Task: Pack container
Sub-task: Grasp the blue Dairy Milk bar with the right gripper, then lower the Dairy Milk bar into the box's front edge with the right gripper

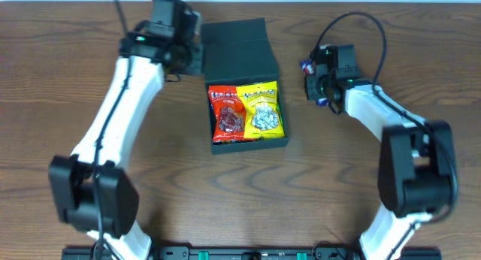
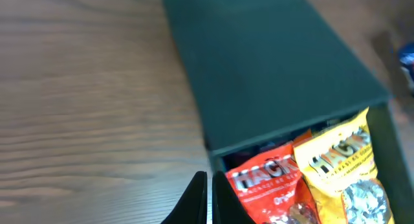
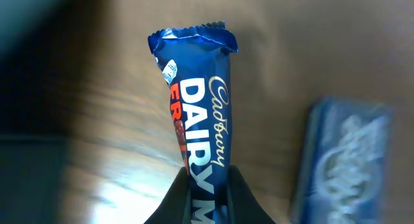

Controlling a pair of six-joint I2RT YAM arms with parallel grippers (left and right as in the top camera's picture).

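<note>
— Where's my container (image 1: 248, 146) sitting?
— Middle of the table (image 1: 248, 207), toward the far edge, its flap (image 1: 237, 46) open behind it.
— Inside?
— Left packet (image 1: 229, 113) and right packet (image 1: 263, 110), side by side.
— My chocolate bar (image 3: 200, 120)?
— Right of the container, pinched in my right gripper (image 3: 210, 175), a wrapped bar (image 3: 343, 159) just beside it.

Item 1, blue choc bar (image 3: 200, 114), right wrist view: pale script "Cadbury" over white caps "DAIRY M", remainder cut off at btm edge; red letters "FR" alongside, rest hidden round the wrapper's curve; small white badge near top, print too small to read. Items 2-3, red pkt (image 2: 268, 185) and yellow pkt (image 2: 343, 162), side by side in container (image 2: 272, 62), left wrist view: each w/ block lettering (white on red, black on yellow) resembling "HAC…", blurred, not certain. Item 4, blue pkt (image 3: 343, 159) beside item 1: pale lettering, too blurred to read.
</note>
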